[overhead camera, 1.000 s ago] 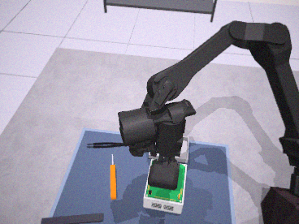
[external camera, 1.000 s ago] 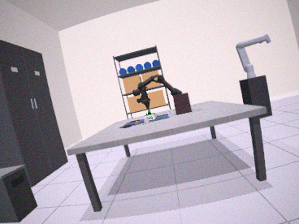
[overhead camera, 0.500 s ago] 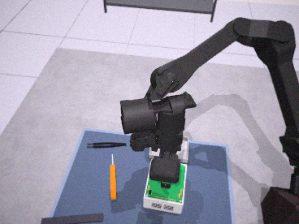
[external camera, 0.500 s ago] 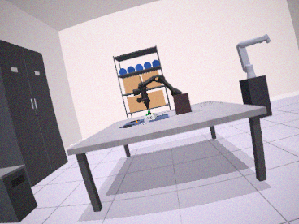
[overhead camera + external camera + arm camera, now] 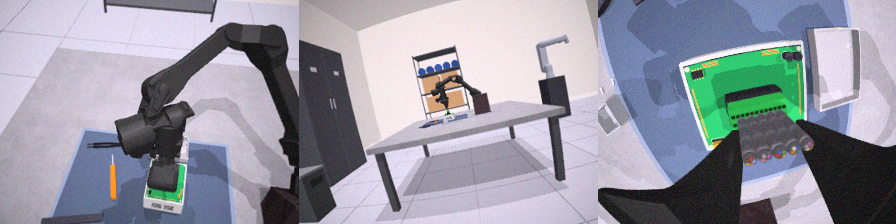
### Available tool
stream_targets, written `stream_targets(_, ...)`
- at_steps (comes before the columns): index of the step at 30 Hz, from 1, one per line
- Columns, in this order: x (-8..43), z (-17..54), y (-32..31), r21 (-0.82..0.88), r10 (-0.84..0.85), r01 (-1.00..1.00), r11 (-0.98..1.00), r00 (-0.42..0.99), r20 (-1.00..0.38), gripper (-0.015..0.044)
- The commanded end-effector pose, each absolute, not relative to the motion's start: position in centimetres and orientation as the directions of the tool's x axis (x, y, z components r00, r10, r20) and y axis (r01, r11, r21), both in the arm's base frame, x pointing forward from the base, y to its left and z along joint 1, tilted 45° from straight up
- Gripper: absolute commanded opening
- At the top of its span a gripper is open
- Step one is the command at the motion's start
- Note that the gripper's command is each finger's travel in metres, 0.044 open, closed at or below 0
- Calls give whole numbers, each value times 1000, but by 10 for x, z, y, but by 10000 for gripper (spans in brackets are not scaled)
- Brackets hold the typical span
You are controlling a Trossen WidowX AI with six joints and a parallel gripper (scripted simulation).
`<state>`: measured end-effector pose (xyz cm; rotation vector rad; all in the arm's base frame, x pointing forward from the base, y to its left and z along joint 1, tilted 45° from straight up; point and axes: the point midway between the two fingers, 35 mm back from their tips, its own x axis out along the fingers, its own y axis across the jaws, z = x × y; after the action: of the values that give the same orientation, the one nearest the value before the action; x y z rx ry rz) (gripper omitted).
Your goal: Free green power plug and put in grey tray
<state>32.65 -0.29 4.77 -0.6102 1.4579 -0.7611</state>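
Gripper (image 5: pixel 163 175) (image 5: pixel 447 107) (image 5: pixel 768 131): black, pointed down over the circuit board; closed on the green power plug, one finger at either side.
Green power plug (image 5: pixel 759 108): between the fingers, at the black socket (image 5: pixel 752 94); whether its contacts are free, cannot be told.
Cables, five columns (image 5: pixel 768 134): dark grey, multicoloured ends, running from the plug between the fingers.
Circuit board (image 5: pixel 183 178) (image 5: pixel 720 77): green, in a white housing (image 5: pixel 163 205) (image 5: pixel 449 118) (image 5: pixel 682 80); beneath the gripper.
Grey tray (image 5: pixel 187 151) (image 5: pixel 813 75): shallow, beside the housing, outside the grasp; no plug in it.
Screwdriver (image 5: pixel 113 182): orange handle, lying apart from the housing.
Tweezers (image 5: pixel 103 144): black, near the screwdriver's tip.
Bar (image 5: pixel 73 218): dark, at the near edge of the mat.
Mat (image 5: pixel 81 174) (image 5: pixel 645 30): blue, beneath the above.
Counter (image 5: pixel 106 77) (image 5: pixel 474 127): grey, carrying mat and arm.
Shelf unit (image 5: pixel 418 81): beyond the counter, with blue round items and brown boxes.
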Motion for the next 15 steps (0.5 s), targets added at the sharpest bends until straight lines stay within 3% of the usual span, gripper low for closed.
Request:
stream_targets(1, 327, 53, 15, -789, -791, 64, 611, 1, -612, 0)
stream_targets(15, 326, 73, 2, -596, -598, 61, 801, 17, -801, 0)
